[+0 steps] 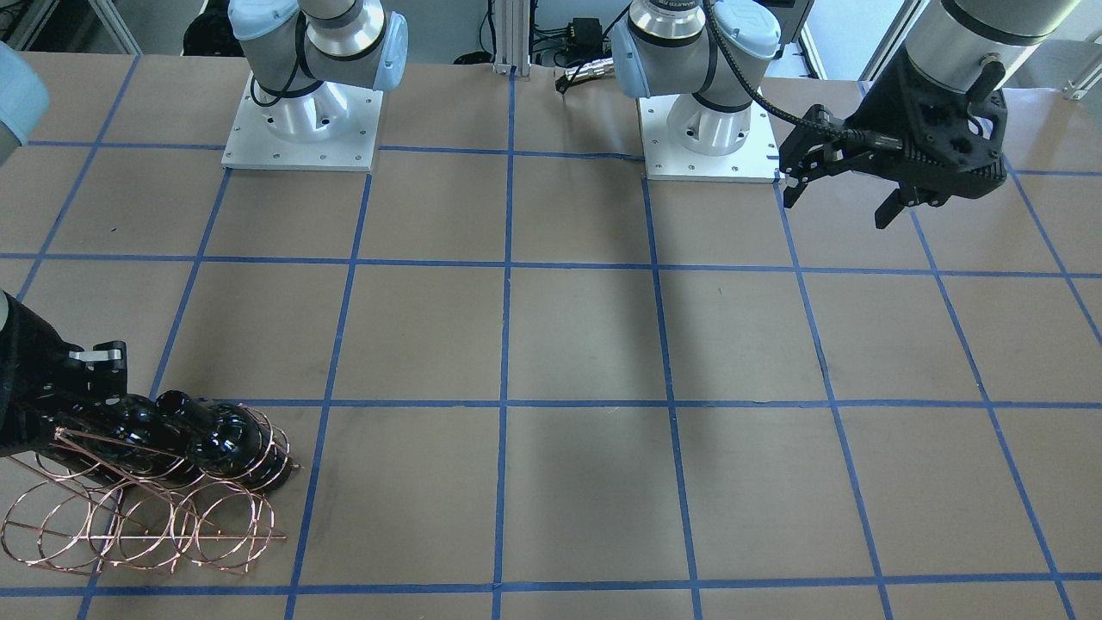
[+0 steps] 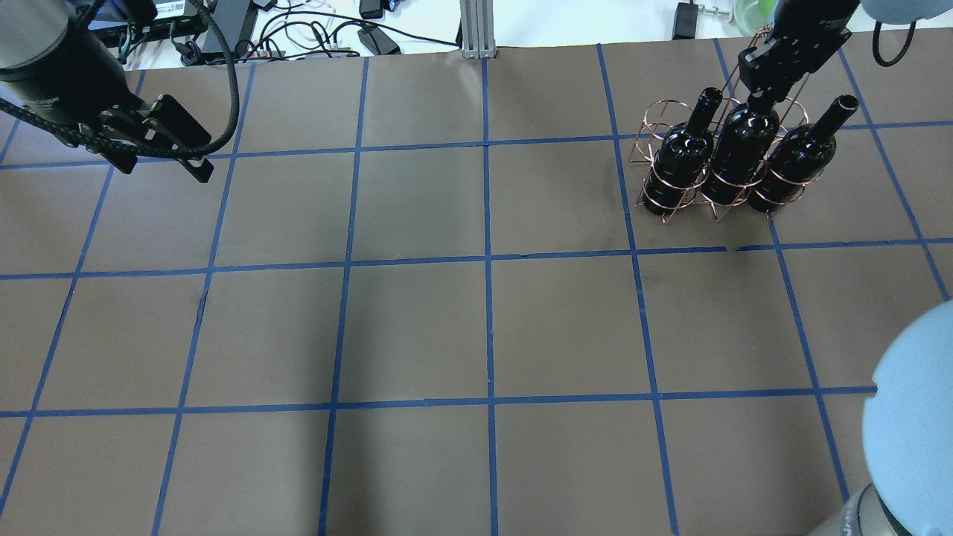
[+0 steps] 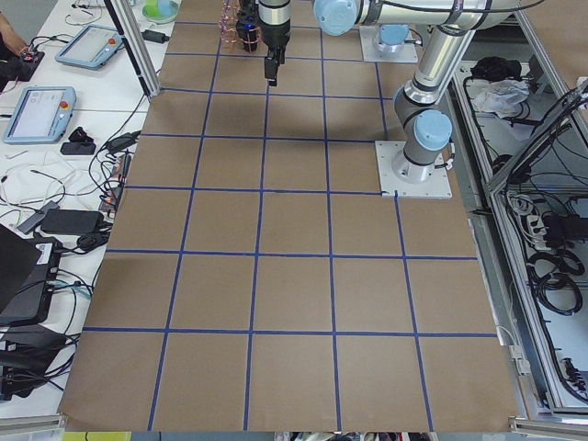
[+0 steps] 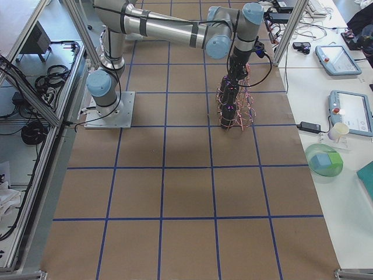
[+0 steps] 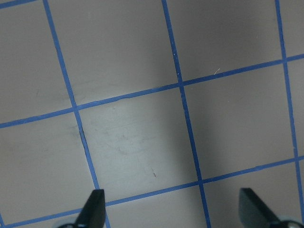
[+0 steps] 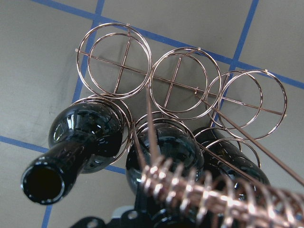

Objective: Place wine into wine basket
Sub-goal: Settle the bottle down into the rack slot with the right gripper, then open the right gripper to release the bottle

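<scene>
The copper wire wine basket (image 2: 646, 123) stands at the table's far right, with three dark wine bottles upright in its near row: left (image 2: 681, 160), middle (image 2: 741, 145) and right (image 2: 800, 156). My right gripper (image 2: 761, 88) comes down over the middle bottle and appears shut on its neck, which it hides. In the right wrist view the middle bottle (image 6: 166, 152) sits under the coiled handle (image 6: 209, 192), and the basket's far row of loops (image 6: 114, 28) holds nothing. My left gripper (image 2: 164, 170) is open and empty, above the table's far left (image 5: 173, 209).
The brown table with a blue tape grid (image 2: 488, 257) stretches between the arms. Cables and power bricks (image 2: 327, 33) lie past its far edge. The arm bases (image 1: 301, 120) stand on the robot's side. A bench with tablets (image 4: 344, 114) runs along the table's far side.
</scene>
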Action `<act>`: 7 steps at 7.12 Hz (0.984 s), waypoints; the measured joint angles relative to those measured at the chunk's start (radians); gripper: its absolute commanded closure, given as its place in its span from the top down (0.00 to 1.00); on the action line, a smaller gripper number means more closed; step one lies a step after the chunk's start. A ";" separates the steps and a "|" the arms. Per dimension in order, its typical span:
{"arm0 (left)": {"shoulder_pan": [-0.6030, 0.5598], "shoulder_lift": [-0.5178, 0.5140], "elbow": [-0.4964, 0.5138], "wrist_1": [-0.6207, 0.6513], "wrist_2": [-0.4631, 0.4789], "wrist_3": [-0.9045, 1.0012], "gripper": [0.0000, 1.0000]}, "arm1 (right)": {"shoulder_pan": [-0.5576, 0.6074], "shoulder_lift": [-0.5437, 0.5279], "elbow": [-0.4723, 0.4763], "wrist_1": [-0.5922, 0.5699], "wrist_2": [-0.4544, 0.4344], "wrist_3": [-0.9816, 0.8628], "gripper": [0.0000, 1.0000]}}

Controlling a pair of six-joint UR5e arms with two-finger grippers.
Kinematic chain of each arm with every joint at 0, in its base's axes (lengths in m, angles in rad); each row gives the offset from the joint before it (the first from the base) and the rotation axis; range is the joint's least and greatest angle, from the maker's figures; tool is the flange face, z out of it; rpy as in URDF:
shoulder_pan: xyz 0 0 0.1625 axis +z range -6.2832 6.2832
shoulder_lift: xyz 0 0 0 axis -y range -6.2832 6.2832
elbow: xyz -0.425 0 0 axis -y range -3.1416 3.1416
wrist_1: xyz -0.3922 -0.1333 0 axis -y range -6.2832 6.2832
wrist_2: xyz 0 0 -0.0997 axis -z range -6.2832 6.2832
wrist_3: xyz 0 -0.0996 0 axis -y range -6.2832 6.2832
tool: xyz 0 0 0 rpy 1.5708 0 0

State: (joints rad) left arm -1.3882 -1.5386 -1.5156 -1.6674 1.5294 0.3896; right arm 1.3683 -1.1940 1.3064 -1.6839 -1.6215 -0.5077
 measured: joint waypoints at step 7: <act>0.000 0.000 0.000 -0.001 0.000 0.000 1.00 | 0.000 -0.014 0.003 0.011 -0.014 0.003 0.65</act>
State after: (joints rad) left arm -1.3882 -1.5386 -1.5155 -1.6688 1.5294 0.3896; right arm 1.3683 -1.2075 1.3093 -1.6727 -1.6358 -0.5047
